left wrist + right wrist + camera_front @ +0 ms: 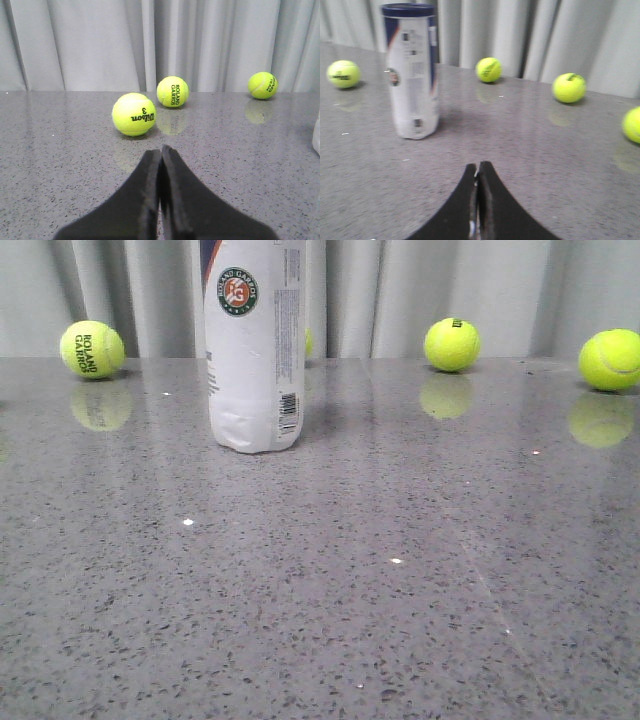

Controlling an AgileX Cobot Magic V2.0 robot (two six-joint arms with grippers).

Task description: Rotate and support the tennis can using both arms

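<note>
Matte wedge tools closed, cylindrical can upright

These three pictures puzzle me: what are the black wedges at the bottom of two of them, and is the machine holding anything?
You are looking at one table through three cameras on a two-armed robot. The front view looks forward over the grey speckled table. The other two cameras sit on the wrists, so each sees its own fingers: the black wedges are the left gripper and the right gripper. Both are pressed shut with nothing between them, so nothing is held. The tennis can stands upright on the table, untouched, with a dark lid visible from the right wrist. Yellow tennis balls lie loose around it, such as the Wilson ball ahead of the left gripper.
</note>
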